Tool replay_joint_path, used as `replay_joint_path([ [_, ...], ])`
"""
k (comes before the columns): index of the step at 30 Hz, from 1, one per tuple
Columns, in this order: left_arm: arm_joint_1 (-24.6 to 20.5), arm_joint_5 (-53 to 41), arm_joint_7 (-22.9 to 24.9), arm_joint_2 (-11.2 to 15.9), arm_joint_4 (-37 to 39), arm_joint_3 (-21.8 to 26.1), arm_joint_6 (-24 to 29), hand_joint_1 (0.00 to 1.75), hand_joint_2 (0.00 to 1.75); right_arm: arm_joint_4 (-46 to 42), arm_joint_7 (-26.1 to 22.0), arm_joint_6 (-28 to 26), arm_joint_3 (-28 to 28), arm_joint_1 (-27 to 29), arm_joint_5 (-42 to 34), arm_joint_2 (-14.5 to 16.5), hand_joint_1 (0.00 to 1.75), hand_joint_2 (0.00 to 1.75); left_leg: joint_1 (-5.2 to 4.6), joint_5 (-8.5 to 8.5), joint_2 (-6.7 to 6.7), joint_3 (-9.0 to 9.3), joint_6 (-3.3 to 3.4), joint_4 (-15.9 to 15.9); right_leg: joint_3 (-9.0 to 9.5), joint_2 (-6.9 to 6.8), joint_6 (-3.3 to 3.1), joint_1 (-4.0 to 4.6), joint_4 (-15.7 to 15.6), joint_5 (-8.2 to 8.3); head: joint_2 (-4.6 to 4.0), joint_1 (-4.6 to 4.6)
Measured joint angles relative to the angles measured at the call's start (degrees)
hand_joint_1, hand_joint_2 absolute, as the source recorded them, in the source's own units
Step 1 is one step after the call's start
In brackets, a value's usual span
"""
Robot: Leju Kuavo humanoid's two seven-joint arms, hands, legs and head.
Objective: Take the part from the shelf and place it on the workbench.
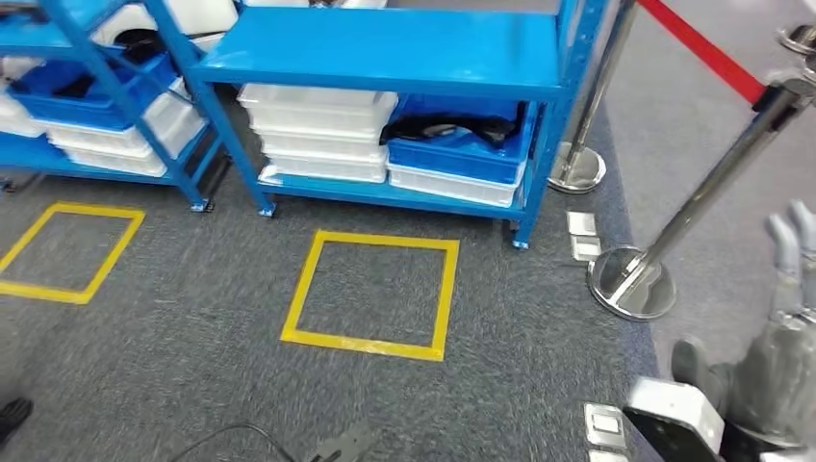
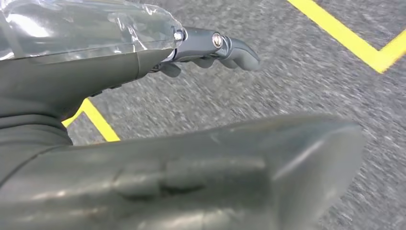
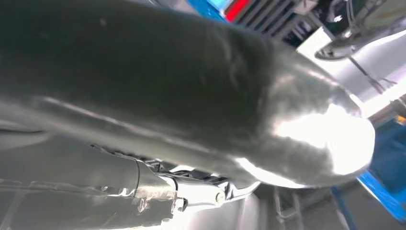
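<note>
Fingers of the right hand stand up pale and straight at the right edge of the head view, spread apart, nothing between them. In the right wrist view the thick thumb fills most of the frame, and no object is seen in its grasp.

Left hand, left wrist view: dark fingers gently curved and extended over grey carpet, thumb apart from them, holding nothing.

Blue shelf stands ahead, upper part of the head view. On its lower level, a stack of white trays to the left; just beside it, a blue bin resting on a white tray. A dark item lies in the blue bin; blurred, cannot tell whether it is the part. A second shelf to the far left carries another blue bin over white trays.

On the carpet in front of the shelf, a yellow taped square; another yellow square well to its left. To the right, chrome stanchion posts with round bases, a red barrier belt running between them. Both hands well apart from the shelf.
</note>
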Motion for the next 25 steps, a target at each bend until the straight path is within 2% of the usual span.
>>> replay_joint_path([
  [2,0.0,0.0,0.0,0.0,0.0,0.0,0.0,0.00,0.00,0.0,0.1,0.0,0.0,0.1,0.0,0.0,0.00,0.00,0.18,-0.94,0.00,0.60,-1.32,-1.1,-0.05,-0.17,0.08,-0.12,0.0,-0.15,0.00,-0.43],
  [3,-0.1,0.0,0.1,0.0,0.0,0.0,0.1,0.00,0.00,0.0,0.1,0.0,0.0,0.1,0.0,0.0,0.00,0.00,0.30,-1.27,-0.03,0.74,-1.64,-1.3,-0.02,-0.25,0.12,-0.08,-0.1,-0.22,0.00,-0.46],
  [5,-0.1,0.0,0.1,0.0,0.0,0.0,0.1,0.00,0.00,0.0,0.1,-0.1,0.0,0.0,0.0,0.0,0.00,0.00,0.44,-1.48,-0.09,0.74,-1.84,-1.3,0.11,-0.34,0.20,0.03,-0.2,-0.33,0.00,-0.45],
  [25,-0.1,0.6,0.1,0.0,0.0,0.1,2.4,0.00,0.00,0.3,-0.6,-0.8,-0.1,0.2,-2.8,0.0,0.00,0.00,0.49,-1.60,-0.10,0.92,-1.88,-1.4,0.51,-0.35,0.27,0.11,-0.7,-0.31,0.00,-0.45],
])
